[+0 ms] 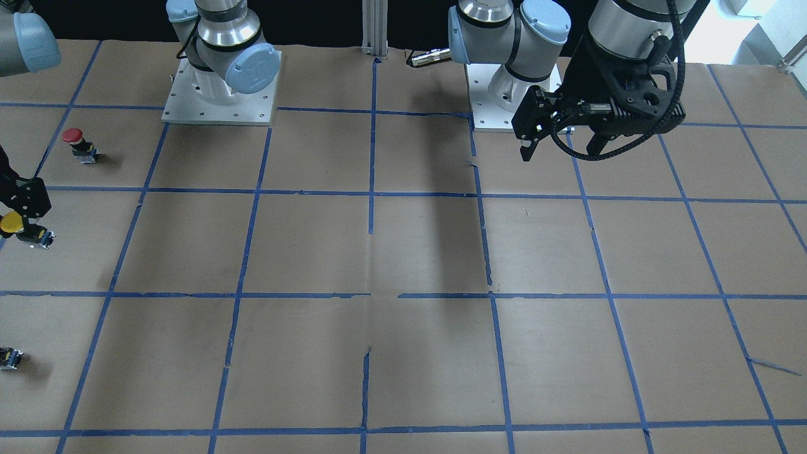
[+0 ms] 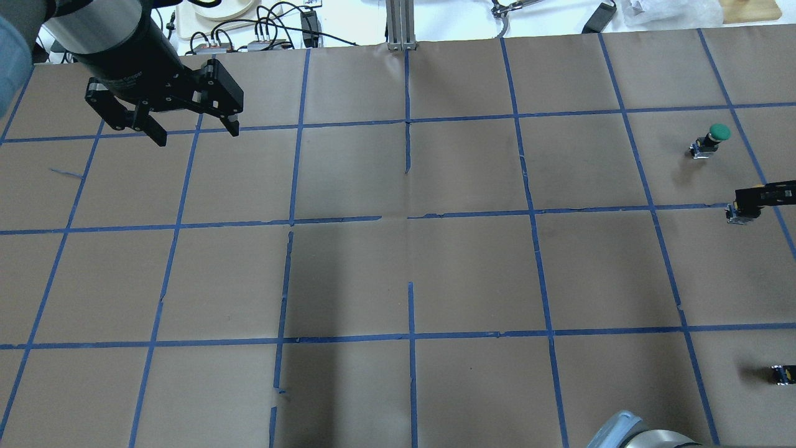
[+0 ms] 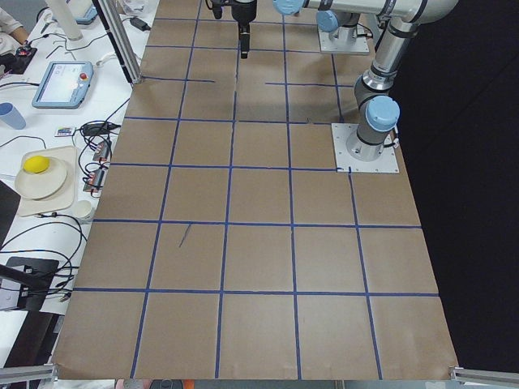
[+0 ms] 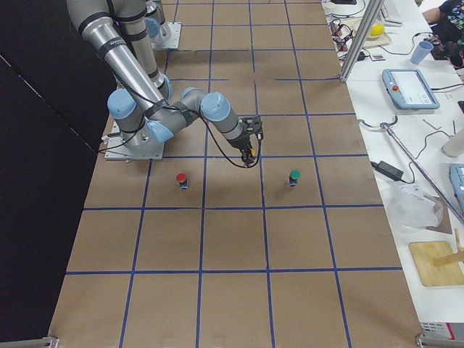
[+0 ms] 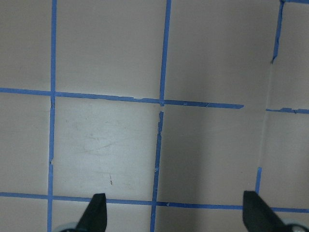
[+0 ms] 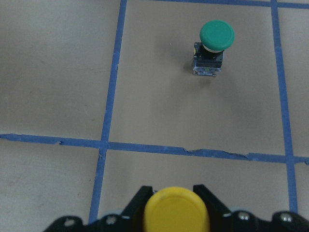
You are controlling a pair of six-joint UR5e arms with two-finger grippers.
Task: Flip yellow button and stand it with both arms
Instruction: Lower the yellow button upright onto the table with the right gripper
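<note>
The yellow button (image 1: 11, 224) is at the table's edge on the robot's right, its grey body (image 1: 39, 237) pointing sideways well above the paper. My right gripper (image 1: 22, 217) is shut on it. In the right wrist view the yellow cap (image 6: 176, 211) sits between the two black fingers (image 6: 140, 195). The overhead view shows the right gripper (image 2: 749, 205) with the button's body (image 2: 735, 216) at its tip. My left gripper (image 2: 193, 129) is open and empty, high over the far left of the table; its fingertips (image 5: 96, 212) are wide apart over bare paper.
A green-capped button (image 6: 215, 43) stands upright one square beyond the right gripper, also seen from overhead (image 2: 712, 140). A red-capped button (image 1: 79, 144) stands nearer the robot base. Brown paper (image 2: 410, 274) with a blue tape grid covers the table.
</note>
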